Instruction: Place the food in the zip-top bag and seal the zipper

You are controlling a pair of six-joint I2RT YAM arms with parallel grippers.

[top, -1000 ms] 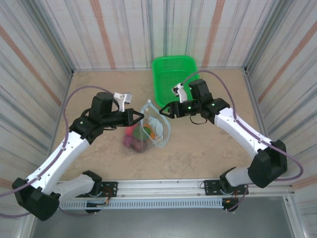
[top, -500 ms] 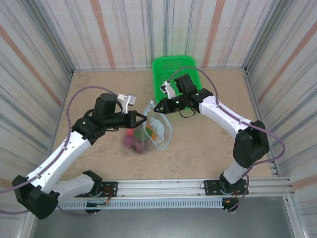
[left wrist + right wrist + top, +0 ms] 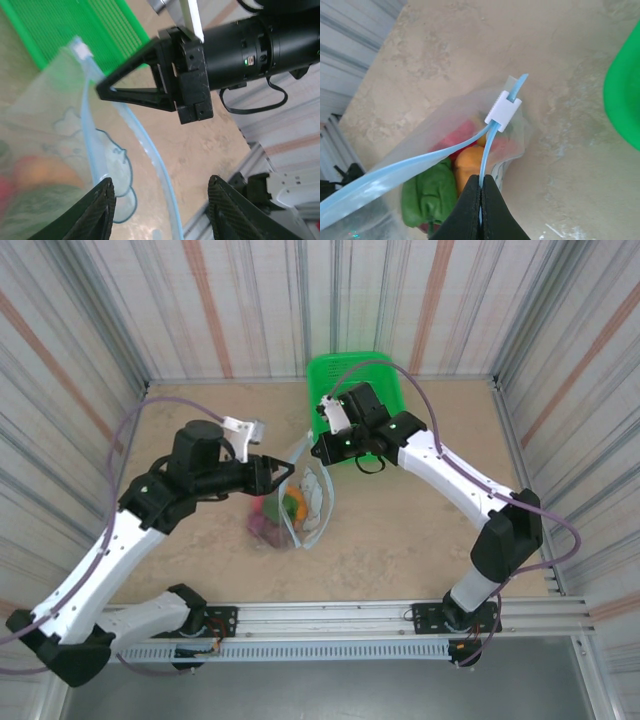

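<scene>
Food (image 3: 290,506) lies in the zip-top bag (image 3: 318,490), before the basket (image 3: 378,374).

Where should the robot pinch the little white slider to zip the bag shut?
Pinch the white slider across its two broad faces, probably from above the zip-top bag: it straddles the blue zipper, food bulges below, and the right gripper pinches the strip beside it.

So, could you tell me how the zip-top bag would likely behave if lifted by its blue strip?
The zip-top bag will probably be floppy: its thin film wrinkles and its zipper bows loosely. Lifted by the strip that the right tool pinches, it would likely sag, with the food bunched low.
</scene>
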